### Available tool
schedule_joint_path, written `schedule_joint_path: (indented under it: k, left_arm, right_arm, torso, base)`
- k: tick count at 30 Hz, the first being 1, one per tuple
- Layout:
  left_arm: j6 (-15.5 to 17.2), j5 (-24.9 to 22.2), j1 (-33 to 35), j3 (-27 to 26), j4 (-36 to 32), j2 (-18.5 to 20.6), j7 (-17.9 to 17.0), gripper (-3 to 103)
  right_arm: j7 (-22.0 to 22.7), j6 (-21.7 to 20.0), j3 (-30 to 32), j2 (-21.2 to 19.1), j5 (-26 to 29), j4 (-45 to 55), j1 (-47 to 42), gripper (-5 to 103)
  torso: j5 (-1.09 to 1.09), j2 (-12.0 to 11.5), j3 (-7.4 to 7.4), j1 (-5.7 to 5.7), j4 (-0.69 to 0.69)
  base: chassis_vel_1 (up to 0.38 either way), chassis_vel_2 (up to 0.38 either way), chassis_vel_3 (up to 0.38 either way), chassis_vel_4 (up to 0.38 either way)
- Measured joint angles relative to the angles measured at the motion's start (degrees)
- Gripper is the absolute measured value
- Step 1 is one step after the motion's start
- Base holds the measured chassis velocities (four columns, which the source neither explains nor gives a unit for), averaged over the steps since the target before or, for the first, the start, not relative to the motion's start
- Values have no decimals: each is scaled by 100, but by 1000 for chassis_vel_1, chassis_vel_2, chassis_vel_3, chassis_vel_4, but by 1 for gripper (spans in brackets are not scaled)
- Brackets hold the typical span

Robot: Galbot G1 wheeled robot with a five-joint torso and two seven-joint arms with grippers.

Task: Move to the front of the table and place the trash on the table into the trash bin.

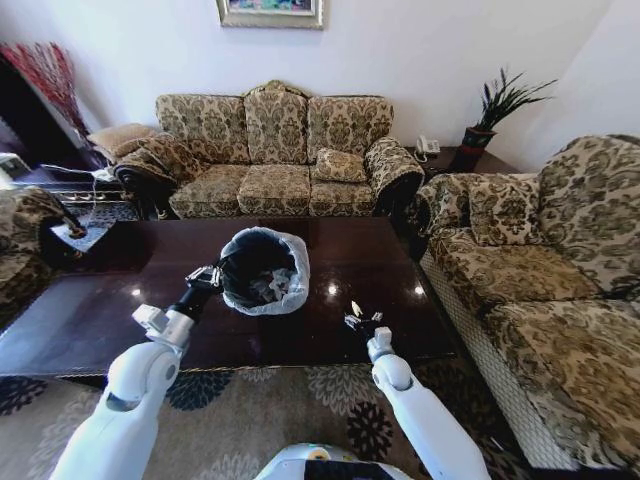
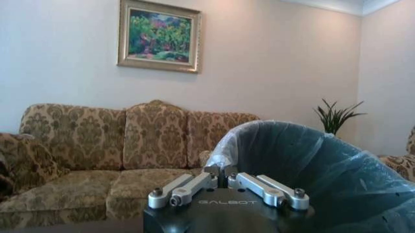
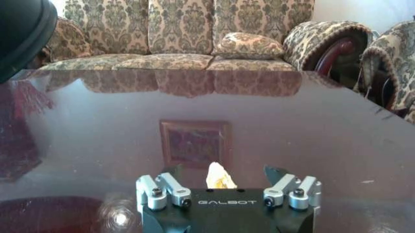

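The table (image 1: 120, 310) has a glossy dark brown top. The trash bin (image 1: 263, 272), black with a whitish bag liner, stands on it tipped toward me, with scraps of trash inside. My left gripper (image 1: 205, 277) is shut on its rim; in the left wrist view the fingers (image 2: 211, 182) pinch the bag edge of the bin (image 2: 324, 165). A small pale scrap of trash (image 1: 356, 308) lies near the table's front edge. My right gripper (image 1: 362, 320) is open around it, and the scrap (image 3: 218, 177) sits between the spread fingers (image 3: 170, 186) of the gripper (image 3: 224, 171).
A three-seat patterned sofa (image 1: 275, 150) stands behind the table and another sofa (image 1: 540, 270) to the right. An armchair (image 1: 25, 240) is at the left. A corner stand holds a plant (image 1: 495, 110). A patterned rug (image 1: 270, 400) lies under me.
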Motion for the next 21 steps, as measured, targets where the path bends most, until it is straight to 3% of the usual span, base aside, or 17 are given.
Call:
schedule_joint_path:
  k: [3, 7, 10, 11, 13, 14, 16, 21]
  left_arm:
    - [0, -22, -21, -10, -19, 30, 0, 2]
    - [5, -33, -34, -12, -34, 62, 1, 2]
    - [12, -45, -26, -14, -41, 69, 8, 2]
    - [19, -63, -14, -20, -48, 80, 15, 2]
    - [23, -77, -8, -27, -56, 87, 19, 2]
    - [33, -84, -2, -35, -71, 93, 20, 2]
    - [45, -92, 3, -38, -85, 99, 22, 2]
    - [64, -109, 2, -49, -101, 128, 25, 2]
  right_arm:
    - [-18, 9, -4, -6, 30, -25, 0, 78]
    - [-29, 45, -8, 59, 47, -125, 22, 61]
    - [-30, 84, -30, 73, 33, -188, 37, 57]
    - [-36, 92, -45, 80, 24, -231, 49, 49]
    - [-39, 93, -49, 91, 19, -267, 61, 49]
    - [-39, 94, -48, 106, 17, -300, 73, 41]
    - [-37, 90, -40, 124, 21, -322, 80, 41]
    - [-34, 76, -21, 125, 23, -379, 95, 26]
  torso:
    - [1, 0, 0, 0, 0]
    - [1, 0, 0, 0, 0]
    - [0, 0, 0, 0, 0]
    - [0, 0, 0, 0, 0]
    - [0, 0, 0, 0, 0]
    - [0, 0, 0, 0, 0]
    - [0, 0, 0, 0, 0]
    - [-1, 1, -1, 0, -1]
  base:
    - [0, 0, 0, 0]
    - [0, 0, 0, 0]
    - [0, 0, 0, 0]
    - [0, 0, 0, 0]
    - [0, 0, 0, 0]
    - [0, 0, 0, 0]
    - [0, 0, 0, 0]
    - [0, 0, 0, 0]
